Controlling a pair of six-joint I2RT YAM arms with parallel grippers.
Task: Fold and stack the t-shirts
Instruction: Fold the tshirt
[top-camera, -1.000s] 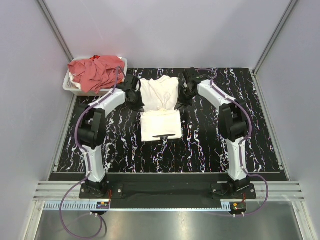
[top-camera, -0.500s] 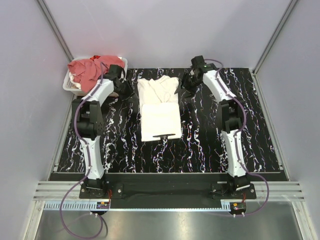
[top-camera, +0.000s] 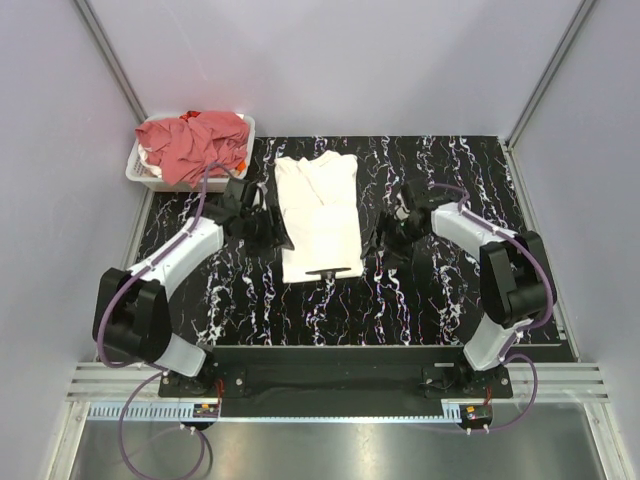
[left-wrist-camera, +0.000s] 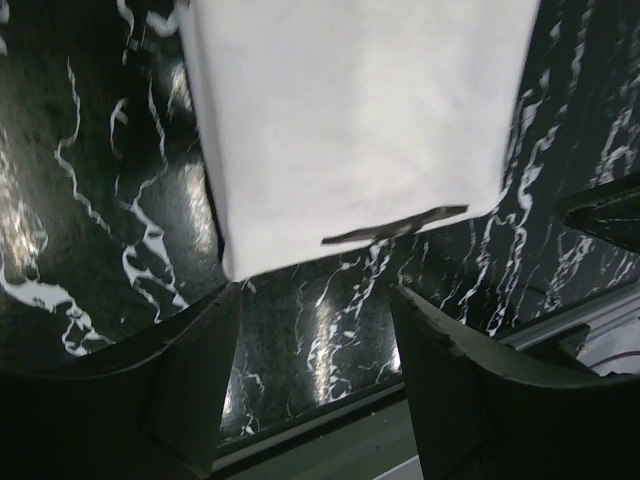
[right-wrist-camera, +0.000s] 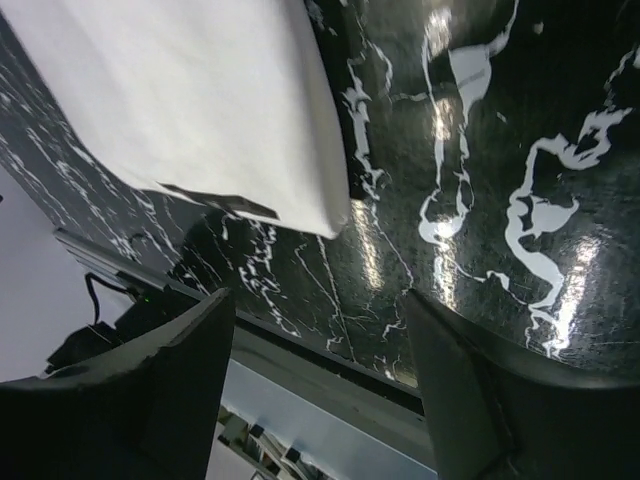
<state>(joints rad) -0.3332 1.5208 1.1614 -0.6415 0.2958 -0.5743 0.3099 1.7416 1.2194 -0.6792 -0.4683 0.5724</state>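
A white t-shirt (top-camera: 318, 215) lies flat mid-table as a long narrow strip, neck end far, with a dark strip (top-camera: 333, 271) on its near hem. Salmon-red t-shirts (top-camera: 190, 145) are heaped in the basket at the far left. My left gripper (top-camera: 268, 225) hangs just left of the white shirt, open and empty. My right gripper (top-camera: 385, 242) hangs just right of it, also open and empty. The left wrist view has the white shirt's (left-wrist-camera: 350, 120) near hem ahead of the open left gripper (left-wrist-camera: 315, 295). In the right wrist view, a near corner of the shirt (right-wrist-camera: 190, 110) lies ahead of the open right gripper (right-wrist-camera: 320, 295).
A white plastic basket (top-camera: 140, 172) stands at the table's far left corner, holding the red heap. The black marbled tabletop (top-camera: 440, 300) ends at a metal rail (top-camera: 330, 385) near the arm bases. Grey walls close in the sides and back.
Both grippers have opened and let go of the white shirt's far part, then drawn back toward me along its sides. The shirt now lies flatter and smoother.
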